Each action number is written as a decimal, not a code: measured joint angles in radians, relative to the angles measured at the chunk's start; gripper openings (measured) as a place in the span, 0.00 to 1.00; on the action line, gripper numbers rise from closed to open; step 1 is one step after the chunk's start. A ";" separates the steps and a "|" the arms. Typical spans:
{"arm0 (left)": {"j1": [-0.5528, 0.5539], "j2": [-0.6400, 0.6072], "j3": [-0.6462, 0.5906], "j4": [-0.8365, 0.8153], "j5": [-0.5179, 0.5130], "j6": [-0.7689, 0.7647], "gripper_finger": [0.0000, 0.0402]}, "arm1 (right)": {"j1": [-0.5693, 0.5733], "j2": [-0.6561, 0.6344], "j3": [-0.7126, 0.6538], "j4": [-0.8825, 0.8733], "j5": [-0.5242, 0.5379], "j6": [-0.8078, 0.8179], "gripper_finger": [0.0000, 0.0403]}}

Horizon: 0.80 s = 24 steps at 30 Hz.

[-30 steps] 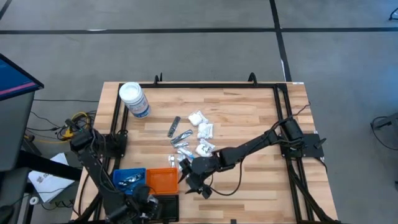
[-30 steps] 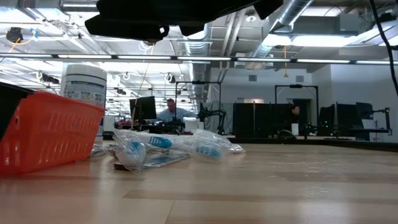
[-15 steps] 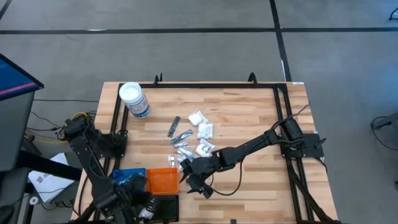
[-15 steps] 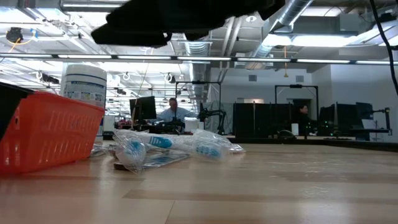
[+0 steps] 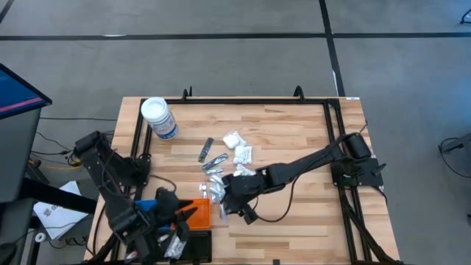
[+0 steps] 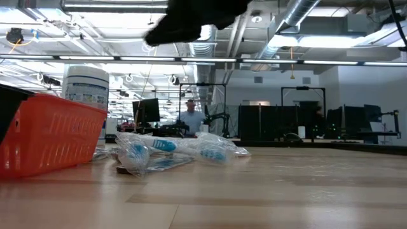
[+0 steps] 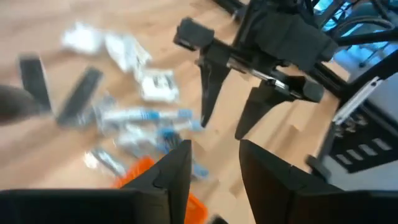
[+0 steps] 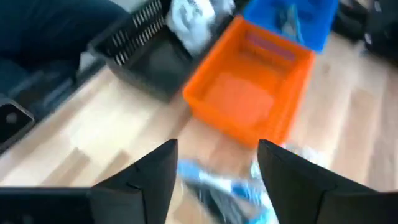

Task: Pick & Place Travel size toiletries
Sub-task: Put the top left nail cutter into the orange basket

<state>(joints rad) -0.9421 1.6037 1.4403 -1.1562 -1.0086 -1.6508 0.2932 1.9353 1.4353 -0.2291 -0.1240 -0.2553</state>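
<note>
High view: the travel size toiletries (image 5: pixel 224 165) lie loose on the worktop (image 5: pixel 294 132). The right gripper (image 5: pixel 234 206) hangs beside the orange tray (image 5: pixel 197 213), apparently positioned for pickup.

Right wrist view: jaws released, empty; a blue-white packet (image 8: pixel 214 186) lies between them, below.

Left wrist view: left gripper (image 7: pixel 214 165) part open.
</note>
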 joint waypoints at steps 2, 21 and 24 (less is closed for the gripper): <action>0.023 -0.002 0.000 0.000 0.005 0.072 0.32 | -0.002 -0.008 0.000 -0.052 -0.002 0.027 0.48; 0.196 -0.233 -0.329 0.002 -0.004 0.285 0.32 | 0.028 -0.259 -0.424 0.265 0.074 0.280 0.14; 0.221 -0.333 -0.395 0.003 -0.086 0.309 0.32 | -0.004 -0.364 -0.528 0.432 0.130 0.278 0.13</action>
<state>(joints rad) -0.7207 1.2711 1.0453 -1.1533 -1.0943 -1.3422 0.2894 1.5714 0.9073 0.2028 0.0063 0.0224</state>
